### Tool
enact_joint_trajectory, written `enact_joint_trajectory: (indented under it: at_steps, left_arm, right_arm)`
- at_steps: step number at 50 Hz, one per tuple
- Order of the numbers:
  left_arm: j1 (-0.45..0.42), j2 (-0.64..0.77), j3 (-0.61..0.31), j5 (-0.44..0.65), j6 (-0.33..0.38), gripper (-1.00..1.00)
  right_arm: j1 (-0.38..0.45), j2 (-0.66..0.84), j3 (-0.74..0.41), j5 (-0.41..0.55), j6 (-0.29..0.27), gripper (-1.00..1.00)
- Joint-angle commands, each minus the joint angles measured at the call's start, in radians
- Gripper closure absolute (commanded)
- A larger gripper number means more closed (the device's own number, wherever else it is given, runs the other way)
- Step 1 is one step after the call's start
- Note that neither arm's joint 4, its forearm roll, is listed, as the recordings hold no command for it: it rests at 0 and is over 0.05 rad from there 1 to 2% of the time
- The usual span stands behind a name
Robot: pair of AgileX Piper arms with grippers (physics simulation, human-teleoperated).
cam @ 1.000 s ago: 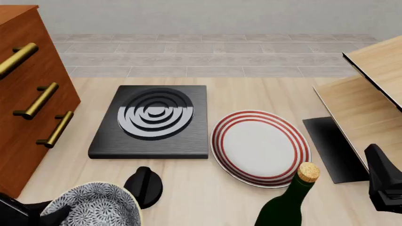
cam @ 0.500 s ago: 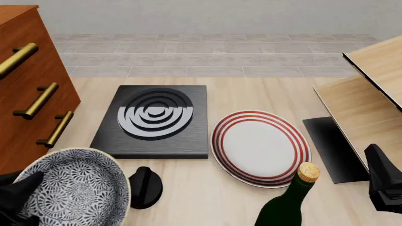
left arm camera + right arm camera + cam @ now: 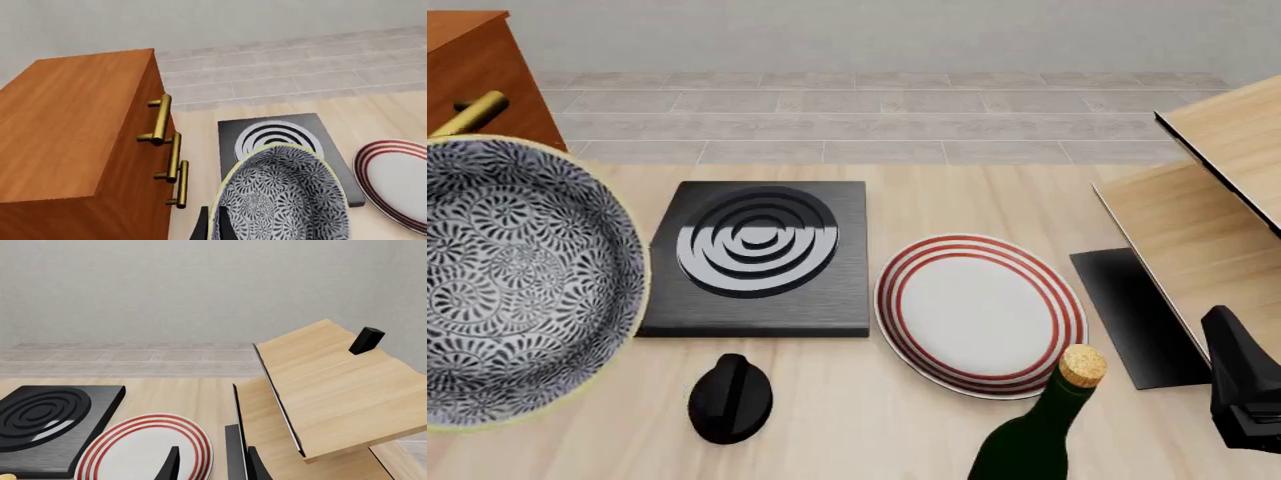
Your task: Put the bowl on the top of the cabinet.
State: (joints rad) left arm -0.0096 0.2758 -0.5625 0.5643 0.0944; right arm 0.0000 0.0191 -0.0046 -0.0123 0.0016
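The bowl (image 3: 514, 285), patterned blue-grey and white, hangs high in the air at the front view's left, tilted with its inside facing the camera. It hides most of the reddish-brown cabinet (image 3: 467, 45). In the left wrist view my left gripper (image 3: 213, 227) is shut on the rim of the bowl (image 3: 280, 200). There the bowl sits beside the drawer front of the cabinet (image 3: 73, 130), near its brass handles (image 3: 175, 157). My right gripper (image 3: 213, 467) is open and holds nothing. It rests low at the right (image 3: 1241, 390).
A black hob (image 3: 754, 250) with rings lies mid-table, and a white plate with red rings (image 3: 981, 315) sits to its right. A black knob-shaped object (image 3: 730, 398) and a corked green bottle (image 3: 1041, 430) stand near the front. A pale wood shelf unit (image 3: 1214, 200) fills the right.
The left gripper has raised the bowl from low at the front left up toward the camera, so it now covers the cabinet's drawers. The right arm has not moved.
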Motion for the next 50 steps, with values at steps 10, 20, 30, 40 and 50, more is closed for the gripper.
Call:
enact_joint_trajectory:
  at_steps: [10, 20, 30, 40, 50]
  left_arm:
    - [0.056, 0.01, -0.283, 0.019, -0.154, 1.0]
    - [0.098, 0.028, -0.345, -0.003, -0.204, 1.0]
    - [0.219, 0.093, -0.349, -0.082, -0.298, 1.0]
    - [0.347, 0.174, -0.351, -0.167, -0.405, 1.0]
    - [0.508, 0.293, -0.355, -0.269, -0.496, 1.0]
  right_arm:
    - [0.0, 0.0, 0.0, 0.0, 0.0, -1.0]
    - [0.0, 0.0, 0.0, 0.0, 0.0, -1.0]
    - [0.0, 0.0, 0.0, 0.0, 0.0, -1.0]
    - [0.0, 0.0, 0.0, 0.0, 0.0, -1.0]
    - [0.0, 0.0, 0.0, 0.0, 0.0, -1.0]
